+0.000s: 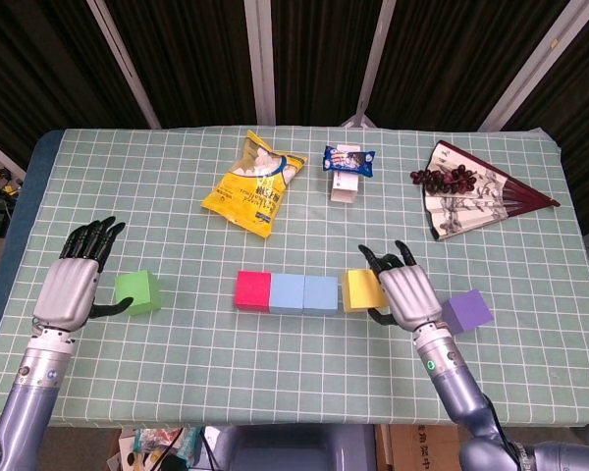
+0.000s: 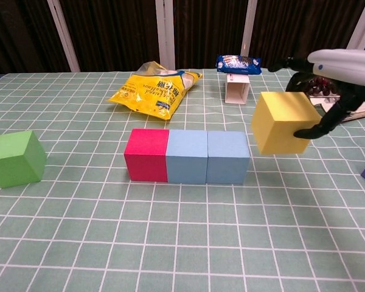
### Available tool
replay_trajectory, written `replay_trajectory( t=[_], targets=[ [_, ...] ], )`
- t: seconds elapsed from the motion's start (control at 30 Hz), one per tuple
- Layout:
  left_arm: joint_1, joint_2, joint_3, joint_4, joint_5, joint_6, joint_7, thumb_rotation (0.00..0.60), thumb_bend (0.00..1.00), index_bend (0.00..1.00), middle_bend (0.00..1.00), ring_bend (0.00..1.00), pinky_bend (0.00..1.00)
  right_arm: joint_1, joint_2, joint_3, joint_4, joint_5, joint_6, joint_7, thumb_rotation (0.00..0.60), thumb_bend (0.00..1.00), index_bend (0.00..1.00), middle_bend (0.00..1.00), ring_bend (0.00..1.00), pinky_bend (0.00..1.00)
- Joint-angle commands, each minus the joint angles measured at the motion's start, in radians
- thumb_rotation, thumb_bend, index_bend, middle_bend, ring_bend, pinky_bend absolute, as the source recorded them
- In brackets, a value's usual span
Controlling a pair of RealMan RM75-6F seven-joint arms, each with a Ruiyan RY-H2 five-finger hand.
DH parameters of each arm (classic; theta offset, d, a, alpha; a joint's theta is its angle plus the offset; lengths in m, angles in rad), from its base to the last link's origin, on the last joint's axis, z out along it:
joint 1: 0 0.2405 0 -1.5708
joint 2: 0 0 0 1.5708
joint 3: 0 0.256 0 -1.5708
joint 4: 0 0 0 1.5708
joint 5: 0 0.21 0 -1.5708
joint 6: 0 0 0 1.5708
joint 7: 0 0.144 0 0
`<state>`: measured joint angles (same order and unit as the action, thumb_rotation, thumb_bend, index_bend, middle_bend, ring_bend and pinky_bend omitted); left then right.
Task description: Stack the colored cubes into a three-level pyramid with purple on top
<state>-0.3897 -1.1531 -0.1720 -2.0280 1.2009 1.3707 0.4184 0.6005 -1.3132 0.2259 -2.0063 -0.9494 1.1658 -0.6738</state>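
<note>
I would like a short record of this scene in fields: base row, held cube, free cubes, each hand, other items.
base row: red cube and two light blue cubes touching in a line
held cube: yellow cube, lifted, tilted, right of the row
free cubes: green cube at left; purple cube at right
right hand: holds the yellow cube
left hand: holds nothing, beside the green cube
other items: yellow snack bag, folding fan
</note>
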Motion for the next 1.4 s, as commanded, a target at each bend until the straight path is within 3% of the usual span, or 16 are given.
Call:
replay_trajectory(
  t=[0.03, 0.27, 0.57, 0.8, 1.13, 1.4],
  targets=[
    [-0.002, 0.009, -0.011, -0.001, -0.019, -0.005, -0.012, 0.600, 0.09, 0.00, 0.02, 0.00, 0.04, 0.056, -0.024, 0.034, -0.073, 0.075, 0.042, -0.092, 0.600, 0.26, 0.00, 0.45, 0.25, 0.00],
    [-0.005, 0.032, -0.030, -0.004, -0.050, -0.022, -0.051, 0.600, 0.09, 0.00, 0.02, 0.00, 0.04, 0.159, -0.109, 0.067, -0.114, 0.194, 0.105, -0.241, 0.600, 0.26, 0.00, 0.45, 0.25, 0.00],
    [-0.008, 0.051, -0.037, -0.007, -0.077, -0.045, -0.089, 0.600, 0.09, 0.00, 0.02, 0.00, 0.04, 0.283, -0.234, 0.109, -0.072, 0.350, 0.213, -0.398, 0.600, 0.26, 0.00, 0.45, 0.25, 0.00],
    [-0.012, 0.063, -0.043, -0.007, -0.088, -0.058, -0.115, 0.600, 0.09, 0.00, 0.02, 0.00, 0.04, 0.373, -0.313, 0.192, -0.049, 0.521, 0.331, -0.496, 0.600, 0.26, 0.00, 0.46, 0.25, 0.00],
    [-0.015, 0.064, -0.042, -0.003, -0.087, -0.058, -0.123, 0.600, 0.09, 0.00, 0.02, 0.00, 0.04, 0.420, -0.359, 0.272, -0.066, 0.673, 0.441, -0.500, 0.600, 0.26, 0.00, 0.46, 0.25, 0.00],
    [-0.015, 0.064, -0.040, -0.007, -0.083, -0.052, -0.123, 0.600, 0.09, 0.00, 0.02, 0.00, 0.04, 0.427, -0.370, 0.270, -0.065, 0.675, 0.451, -0.451, 0.600, 0.26, 0.00, 0.46, 0.25, 0.00]
  ],
)
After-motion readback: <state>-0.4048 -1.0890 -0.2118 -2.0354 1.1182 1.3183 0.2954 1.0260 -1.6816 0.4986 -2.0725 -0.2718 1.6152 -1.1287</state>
